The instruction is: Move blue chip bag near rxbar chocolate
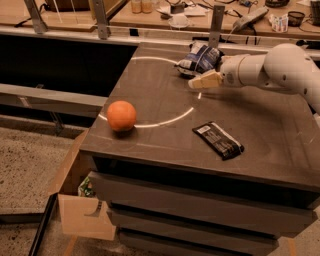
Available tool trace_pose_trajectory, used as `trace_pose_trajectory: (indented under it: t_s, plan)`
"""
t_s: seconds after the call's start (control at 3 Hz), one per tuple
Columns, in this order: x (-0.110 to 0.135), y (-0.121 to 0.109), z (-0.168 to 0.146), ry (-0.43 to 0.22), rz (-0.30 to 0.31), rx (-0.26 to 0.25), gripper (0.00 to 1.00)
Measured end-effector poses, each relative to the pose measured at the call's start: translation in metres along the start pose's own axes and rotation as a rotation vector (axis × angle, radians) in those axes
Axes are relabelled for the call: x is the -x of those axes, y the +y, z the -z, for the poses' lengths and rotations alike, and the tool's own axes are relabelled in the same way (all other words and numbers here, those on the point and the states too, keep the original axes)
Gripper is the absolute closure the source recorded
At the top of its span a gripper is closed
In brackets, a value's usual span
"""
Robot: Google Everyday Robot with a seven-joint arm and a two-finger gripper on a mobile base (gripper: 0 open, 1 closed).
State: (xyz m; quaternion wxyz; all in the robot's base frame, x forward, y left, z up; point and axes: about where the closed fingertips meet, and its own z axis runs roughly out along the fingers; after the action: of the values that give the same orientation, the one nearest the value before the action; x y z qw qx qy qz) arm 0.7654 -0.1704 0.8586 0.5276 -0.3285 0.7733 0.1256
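Note:
The blue chip bag (199,58) lies wrinkled, navy with white patches, at the far middle of the dark table. The rxbar chocolate (218,140), a flat black bar with a white label at its left end, lies at the front right. My gripper (200,81) comes in from the right on a white arm. Its cream tip sits just in front of the bag, low over the table. It is well behind the bar.
An orange ball (121,115) sits at the table's (270,120) front left, on a white arc line. A cardboard box (80,200) stands on the floor at the left. A cluttered bench (160,10) runs behind the table.

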Motion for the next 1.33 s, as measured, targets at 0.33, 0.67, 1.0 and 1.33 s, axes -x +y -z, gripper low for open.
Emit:
trace_pose_trajectory:
  t_s: [0.33, 0.67, 1.0, 1.33]
  plan:
    - [0.0019, 0.0020, -0.0123, -0.015, 0.003, 0.014, 0.29]
    - [0.0042, 0.0027, -0.0180, -0.020, 0.009, 0.022, 0.52]
    - [0.0054, 0.0041, -0.0206, -0.014, 0.015, 0.024, 0.76]
    - [0.0114, -0.0026, -0.0119, -0.004, 0.022, 0.020, 0.98]
